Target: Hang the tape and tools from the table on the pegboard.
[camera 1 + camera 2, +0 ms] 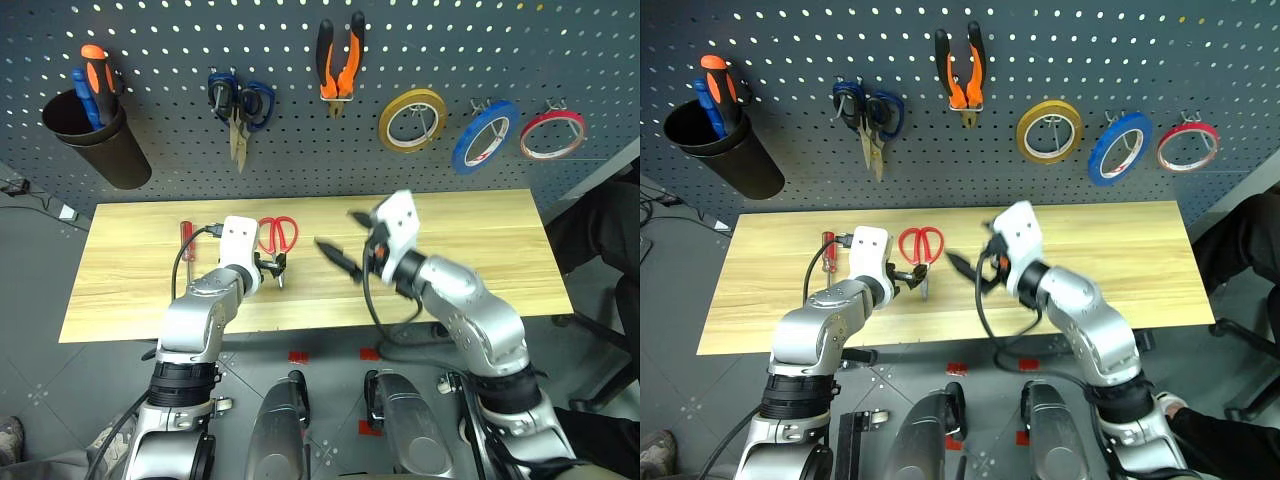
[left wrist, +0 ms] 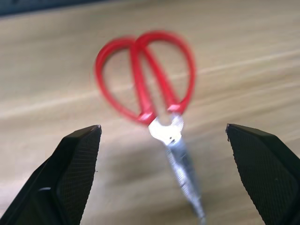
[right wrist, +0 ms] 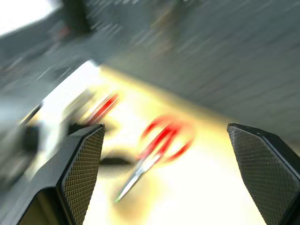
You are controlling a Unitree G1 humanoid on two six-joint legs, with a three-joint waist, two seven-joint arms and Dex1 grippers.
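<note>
With my left hand (image 2: 164,136) spread over the red scissors (image 1: 279,236), closing off-centre could skid them along the surface (image 1: 480,260); my right hand (image 1: 345,245) hangs spread, empty.

Pegboard (image 1: 300,120), dark grey, fills the upper frame. Blue tape ring (image 1: 484,136) hangs at upper right; orange-and-black pliers (image 1: 339,60) hang at top centre, handles up. Table (image 1: 480,270), light wood, spans mid-frame. On it, left of centre — red-looped scissors (image 1: 279,240), flat, blades toward the near edge, and red-handled screwdriver (image 1: 185,231) further left.
</note>
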